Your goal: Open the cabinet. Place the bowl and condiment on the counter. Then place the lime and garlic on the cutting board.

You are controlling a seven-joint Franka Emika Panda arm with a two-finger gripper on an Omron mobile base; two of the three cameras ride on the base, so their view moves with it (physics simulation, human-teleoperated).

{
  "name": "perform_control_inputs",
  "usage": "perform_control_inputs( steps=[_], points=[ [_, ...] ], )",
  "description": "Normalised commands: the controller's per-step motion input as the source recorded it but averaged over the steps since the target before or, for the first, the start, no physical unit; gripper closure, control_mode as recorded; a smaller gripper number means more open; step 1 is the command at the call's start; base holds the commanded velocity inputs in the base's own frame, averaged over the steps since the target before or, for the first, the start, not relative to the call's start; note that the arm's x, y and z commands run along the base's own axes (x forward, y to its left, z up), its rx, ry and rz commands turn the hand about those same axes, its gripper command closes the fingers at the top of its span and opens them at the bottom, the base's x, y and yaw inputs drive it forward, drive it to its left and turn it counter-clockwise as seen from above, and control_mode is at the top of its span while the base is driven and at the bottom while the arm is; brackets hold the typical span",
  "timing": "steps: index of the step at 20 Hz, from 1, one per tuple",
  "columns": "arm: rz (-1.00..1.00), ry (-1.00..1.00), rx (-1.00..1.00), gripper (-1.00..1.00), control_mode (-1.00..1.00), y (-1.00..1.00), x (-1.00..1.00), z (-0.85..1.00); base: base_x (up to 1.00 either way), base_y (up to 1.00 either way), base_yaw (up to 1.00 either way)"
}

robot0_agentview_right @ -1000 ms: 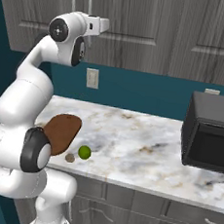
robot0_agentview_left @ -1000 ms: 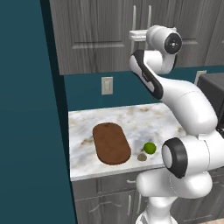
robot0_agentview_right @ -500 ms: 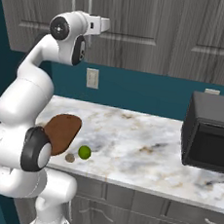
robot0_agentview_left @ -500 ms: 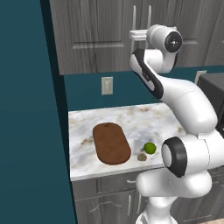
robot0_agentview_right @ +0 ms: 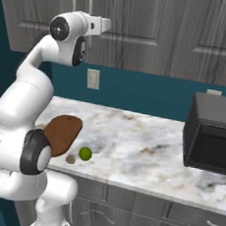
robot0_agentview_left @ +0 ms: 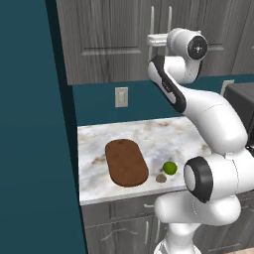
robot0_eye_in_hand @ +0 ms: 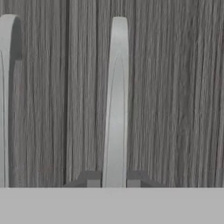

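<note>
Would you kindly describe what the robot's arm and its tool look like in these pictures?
The arm is glossy white, built of rounded, bulbous segments joined by dark grey to black ring joints and round end caps. No cables show. The tool is a small white block on the wrist with two short dark grey finger tips.

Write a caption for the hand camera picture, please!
The gripper shut on a silver bar handle of the closed grey cabinet.
</note>
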Motion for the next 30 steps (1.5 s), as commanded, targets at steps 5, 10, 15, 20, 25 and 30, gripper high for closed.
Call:
perform_control_inputs(
  steps=[5, 10, 15, 20, 25, 30],
  points=[
    [0.0, 0.0, 0.0, 1.0, -1.0, -0.07, -0.23, 0.0, 0.0, 0.0, 0.0],
    [0.0, 0.0, 0.0, 1.0, -1.0, -0.33, -0.45, 0.0, 0.0, 0.0, 0.0],
    [0.0, 0.0, 0.0, 1.0, -1.0, -0.43, -0.58, 0.0, 0.0, 0.0, 0.0],
    [0.0, 0.0, 0.0, 1.0, -1.0, -0.42, -0.6, 0.0, 0.0, 0.0, 0.0],
    [0.0, 0.0, 0.0, 1.0, -1.0, -0.49, -0.69, 0.0, 0.0, 0.0, 0.0],
    [0.0, 0.0, 0.0, 1.0, -1.0, -0.57, -0.6, -0.03, 0.0, 0.0, 0.0]
  ],
)
